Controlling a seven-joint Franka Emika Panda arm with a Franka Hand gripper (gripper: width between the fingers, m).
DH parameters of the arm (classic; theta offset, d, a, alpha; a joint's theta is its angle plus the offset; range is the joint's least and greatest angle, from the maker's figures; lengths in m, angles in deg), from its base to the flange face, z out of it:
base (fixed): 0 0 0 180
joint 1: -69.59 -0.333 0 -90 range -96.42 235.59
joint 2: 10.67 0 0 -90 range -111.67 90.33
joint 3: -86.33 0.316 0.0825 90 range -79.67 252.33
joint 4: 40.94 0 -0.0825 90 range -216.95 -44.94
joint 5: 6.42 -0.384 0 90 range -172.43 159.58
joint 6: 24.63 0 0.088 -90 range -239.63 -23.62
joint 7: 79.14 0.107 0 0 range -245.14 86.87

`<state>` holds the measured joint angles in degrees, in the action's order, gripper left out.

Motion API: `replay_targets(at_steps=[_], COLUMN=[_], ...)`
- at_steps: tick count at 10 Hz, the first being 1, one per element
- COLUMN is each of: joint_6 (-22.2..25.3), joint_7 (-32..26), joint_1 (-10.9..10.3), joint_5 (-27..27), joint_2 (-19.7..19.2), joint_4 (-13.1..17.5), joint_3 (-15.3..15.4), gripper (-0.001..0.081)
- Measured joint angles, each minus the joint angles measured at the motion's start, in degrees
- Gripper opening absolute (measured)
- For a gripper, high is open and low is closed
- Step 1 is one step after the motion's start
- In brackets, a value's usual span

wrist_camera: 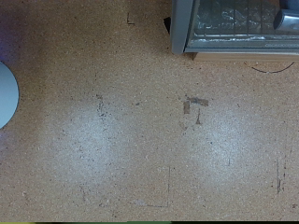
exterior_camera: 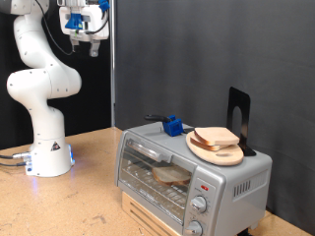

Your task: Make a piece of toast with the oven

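Inside the closed oven (exterior_camera: 187, 175), 1 piece of toast (exterior_camera: 172, 176) lies.

The exterior view stood off to one side and looked across the wooden table (exterior_camera: 89, 197), with the oven (exterior_camera: 192, 177) close at its bottom right and the white arm (exterior_camera: 44, 88) farther back at its left. The wrist view hung high up and looked straight down at the table (wrist_camera: 131, 131), so it saw mostly bare wood from far above. Both views shared the table top and the oven (wrist_camera: 234, 26), which only peeked in at one edge of the wrist view.
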<state>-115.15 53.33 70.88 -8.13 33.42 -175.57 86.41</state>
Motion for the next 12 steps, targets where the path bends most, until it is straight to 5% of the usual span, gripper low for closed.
replay_targets(at_steps=[5, 6, 11, 12], joint_6=[-4.7, -4.6, -2.9, -2.9], joint_7=[-27.9, -25.8, -57.5, -55.3], joint_1=[-5.8, -5.5, -10.1, -9.7], joint_5=[3.4, 2.8, 4.9, 4.7], joint_2=[-1.9, -1.8, -3.3, -3.2], joint_4=[2.3, 2.2, 3.8, 3.7], joint_3=[-0.2, -0.2, -4.1, -4.0], gripper=[0.0809, 0.0809, 0.0809, 0.0809])
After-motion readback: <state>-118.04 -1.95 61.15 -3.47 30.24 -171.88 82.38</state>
